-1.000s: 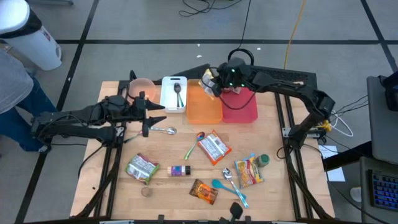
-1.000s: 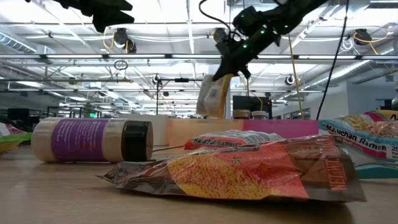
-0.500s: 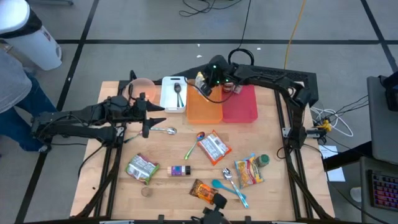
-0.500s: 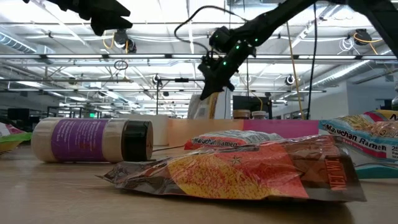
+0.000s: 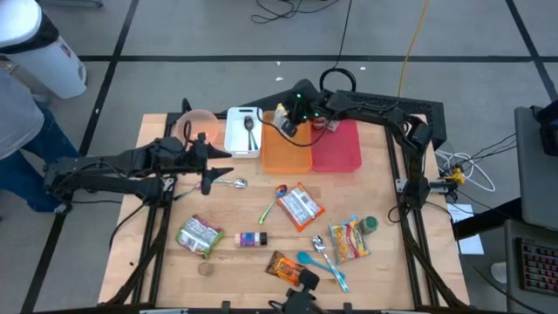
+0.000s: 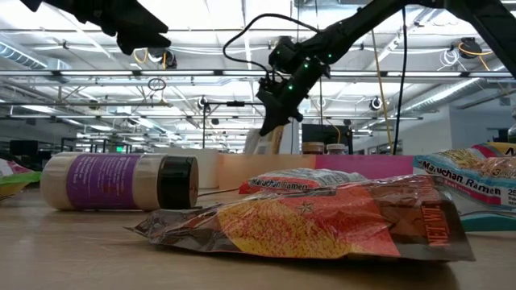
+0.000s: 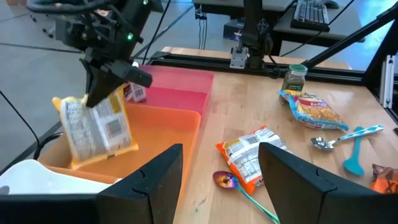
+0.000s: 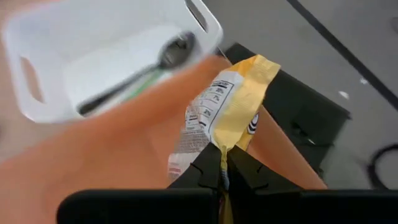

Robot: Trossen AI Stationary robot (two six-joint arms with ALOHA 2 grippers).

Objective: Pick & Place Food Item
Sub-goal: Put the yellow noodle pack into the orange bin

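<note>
A yellow food packet [image 7: 96, 127] hangs over the far left corner of the orange bin [image 5: 286, 150], with my right gripper [image 7: 111, 73] shut on it from above. The same packet [image 8: 217, 109] shows ahead of the fingers in the right wrist view, and in the low view the packet [image 6: 266, 141] hangs behind the bin's rim. My left gripper [image 5: 209, 167] hovers open above the table's left part, holding nothing, short of a metal spoon [image 5: 228, 182]. My right gripper pinches the packet's upper sealed edge [image 8: 225, 148] between its two fingers, coming at it slanting down from the table's right. The packet hangs tilted below the fingers, its lower end [image 7: 93, 158] down inside the orange bin; whether it touches the floor I cannot tell.
A white bin [image 5: 244, 131] with a spoon and a pink bowl [image 5: 197, 123] stand left of the orange bin, a red bin [image 5: 342, 146] right of it. Food packets [image 5: 301, 208], a spice bottle [image 5: 252, 238] and spoons lie across the near table.
My right gripper has carried the yellow packet toward the table's left edge and down, from over the seam between the orange and red bins to the orange bin's far left corner. It has stayed shut. The packet now hangs lower, behind the bin's rim.
</note>
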